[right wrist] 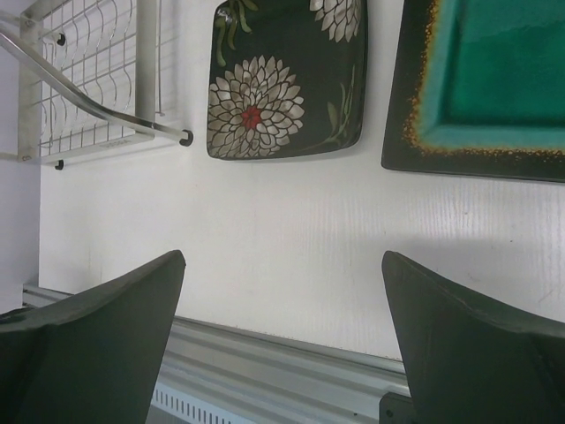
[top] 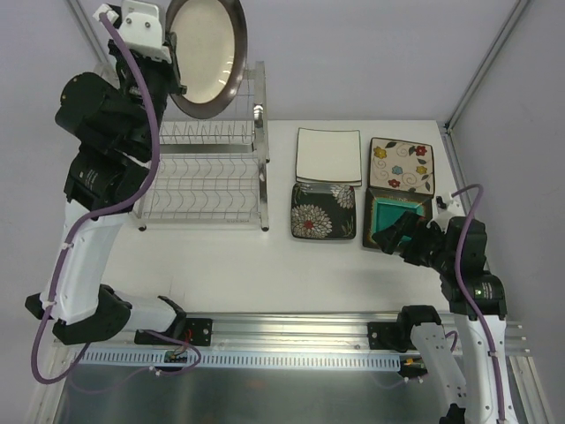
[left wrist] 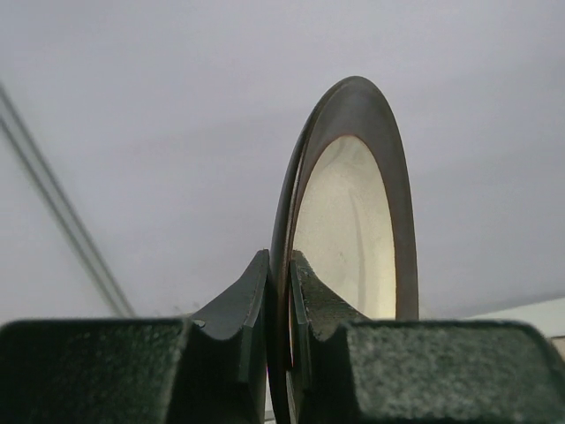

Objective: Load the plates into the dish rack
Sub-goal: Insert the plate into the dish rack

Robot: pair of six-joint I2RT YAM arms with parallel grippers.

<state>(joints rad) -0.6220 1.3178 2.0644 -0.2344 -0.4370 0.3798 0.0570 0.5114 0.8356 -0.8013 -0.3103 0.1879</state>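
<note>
My left gripper point(top: 175, 69) is raised high above the dish rack point(top: 207, 181) and is shut on the dark rim of the round cream plate point(top: 207, 57), which it holds on edge. In the left wrist view both fingers of that gripper point(left wrist: 281, 265) pinch the round plate's point(left wrist: 349, 230) rim. Right of the rack four square plates lie flat on the table: plain white point(top: 328, 156), cream with flowers point(top: 402, 165), black with chrysanthemums point(top: 323, 212) and teal-centred point(top: 386, 212). My right gripper point(top: 395, 237) hovers open over the teal plate's near edge. The right wrist view shows that gripper point(right wrist: 282, 258) with nothing between its fingers.
The rack is a two-tier wire frame with upright prongs, and its corner point(right wrist: 79, 79) shows in the right wrist view beside the black plate point(right wrist: 287, 79) and the teal plate point(right wrist: 494, 79). An aluminium rail point(top: 291, 327) runs along the table's near edge. Frame posts stand at the back corners.
</note>
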